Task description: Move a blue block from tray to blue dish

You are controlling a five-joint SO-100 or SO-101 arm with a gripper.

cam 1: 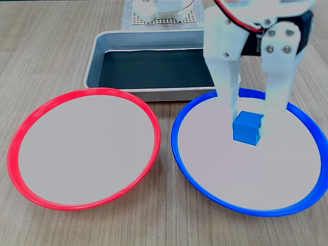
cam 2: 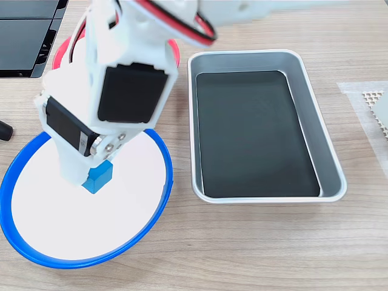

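Observation:
The blue block (cam 1: pixel 247 128) is a small bright-blue cube pinched between the two white fingers of my gripper (cam 1: pixel 251 117), low over the pale centre of the blue dish (cam 1: pixel 177 148). In the other fixed view the blue block (cam 2: pixel 99 178) pokes out under the gripper (cam 2: pixel 91 172), inside the blue dish (cam 2: pixel 161 200). Whether the cube touches the dish surface I cannot tell. The grey metal tray (cam 1: pixel 95 56) with its black base stands behind the dishes and holds nothing; the tray (cam 2: pixel 331 151) lies to the right of the arm.
A red-rimmed dish (cam 1: pixel 20 133) of the same size sits left of the blue one, and its rim (cam 2: pixel 60 56) peeks out behind the arm. A white mesh mat (cam 1: pixel 164 19) lies beyond the tray. A black device (cam 2: pixel 27 36) occupies a top-left corner.

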